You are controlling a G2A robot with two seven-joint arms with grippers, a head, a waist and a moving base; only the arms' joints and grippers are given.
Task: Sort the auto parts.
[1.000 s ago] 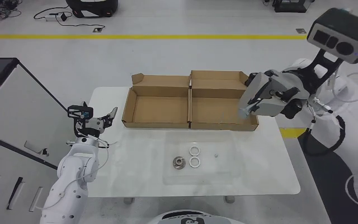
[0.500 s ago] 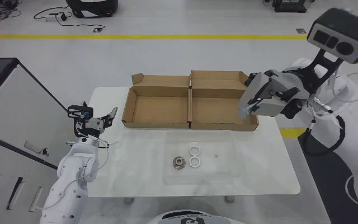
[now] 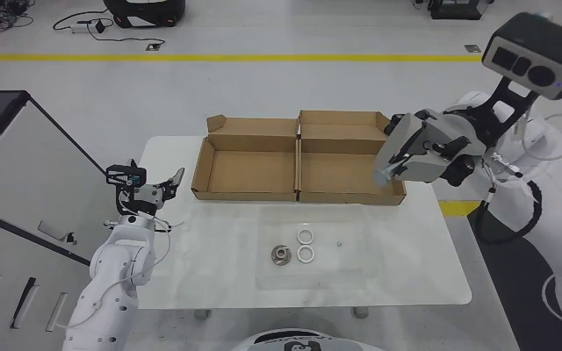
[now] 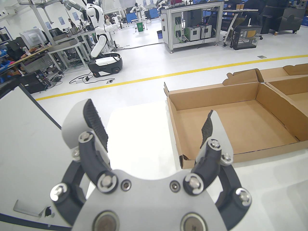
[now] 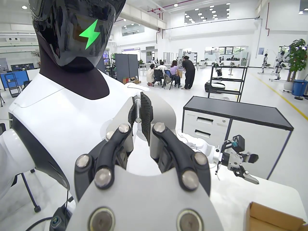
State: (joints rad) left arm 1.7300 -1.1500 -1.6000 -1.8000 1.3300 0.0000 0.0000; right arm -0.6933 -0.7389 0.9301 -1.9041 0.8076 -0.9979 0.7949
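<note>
Two open cardboard boxes stand side by side at the table's back, the left box (image 3: pixel 250 172) and the right box (image 3: pixel 347 173), both empty as far as I see. In front of them lie a metal flanged part (image 3: pixel 280 255), two white rings (image 3: pixel 306 237) (image 3: pixel 306 254) and a tiny piece (image 3: pixel 340 244). My right gripper (image 3: pixel 384 175) (image 5: pixel 140 97) hangs over the right box's right end, shut on a threaded bolt (image 5: pixel 137 109). Above the table's left edge my left gripper (image 3: pixel 171 182) (image 4: pixel 149 111) is open and holds nothing; the left box (image 4: pixel 231 126) lies to the right of it.
The white table (image 3: pixel 413 254) has free room on its left and right parts. A white panel (image 3: pixel 44 167) stands beyond the table's left side. The right wrist view takes in the left gripper (image 5: pixel 247 173) farther off and a box corner (image 5: pixel 272 217).
</note>
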